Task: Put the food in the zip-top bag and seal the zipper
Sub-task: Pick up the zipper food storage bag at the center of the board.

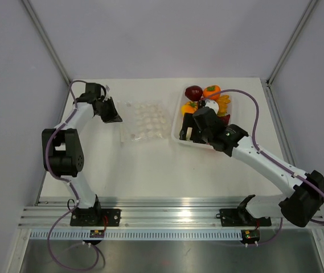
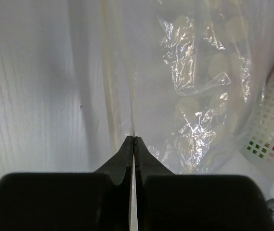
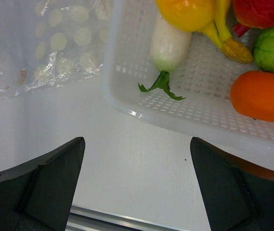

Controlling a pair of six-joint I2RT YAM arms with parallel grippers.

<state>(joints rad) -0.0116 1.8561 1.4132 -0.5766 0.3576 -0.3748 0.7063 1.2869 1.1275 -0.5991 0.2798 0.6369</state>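
Zip-top bag [image 1: 146, 120]: flat on the worktop [image 1: 150, 170], just left of the white tray [image 1: 179, 116]. Food [image 1: 207, 99]: piled in that tray. Left gripper [image 2: 134, 140]: jaws clenched on the bag's left edge. Right gripper [image 3: 137, 144]: jaws spread wide, gripping nothing, hovering above the tray's near rim.

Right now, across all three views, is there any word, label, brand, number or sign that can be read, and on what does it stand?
No readable text in any view.
zip-top bag: only white blotches, no lettering.
white tray and the food in it: no print.
tags at the arm bases: too small to tell whether they carry any text.
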